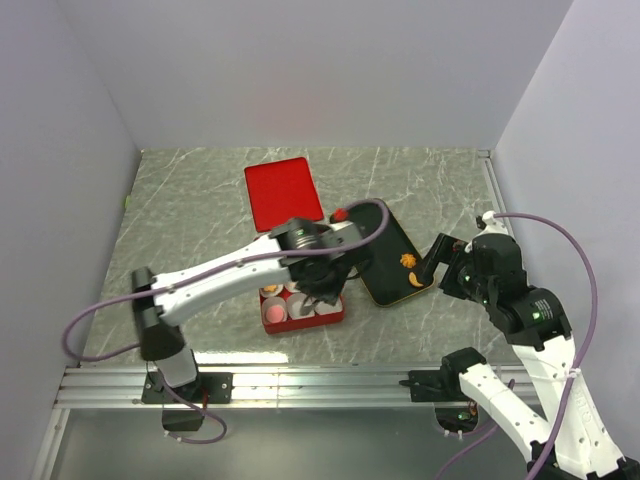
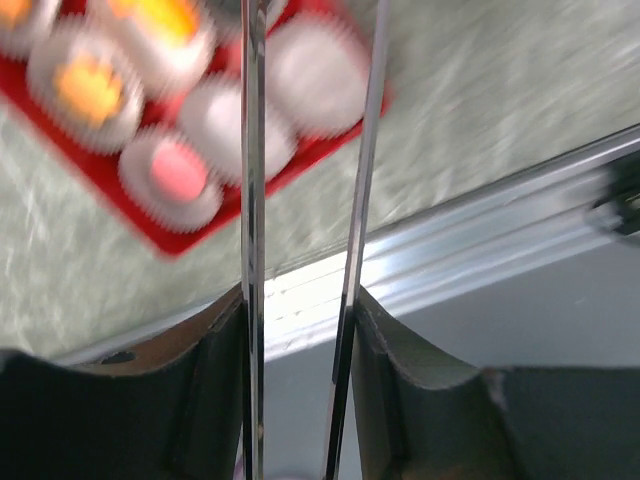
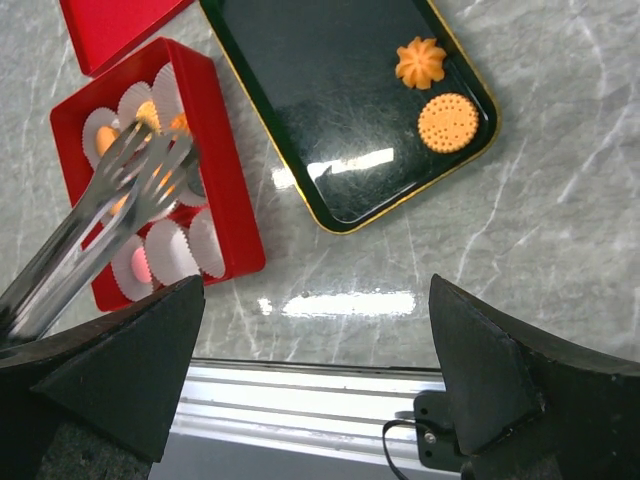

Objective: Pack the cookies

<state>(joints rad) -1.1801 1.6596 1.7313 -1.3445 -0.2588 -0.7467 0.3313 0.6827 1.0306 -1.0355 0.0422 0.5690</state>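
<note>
In the top view, the left gripper is seen over the red box. The box is placed on the marble table, near the red lid. The right gripper is held just beside the black tray, on which two orange cookies are left. In the left wrist view, metal tongs are clamped between the fingers, and a blurred pink cookie is seen in a white paper cup row inside the box. In the right wrist view, the right jaws are spread wide, with nothing grasped. A flower-shaped cookie and a round cookie are found close together at one end of the tray, and the tongs' tips are seen over the cups in the box.
</note>
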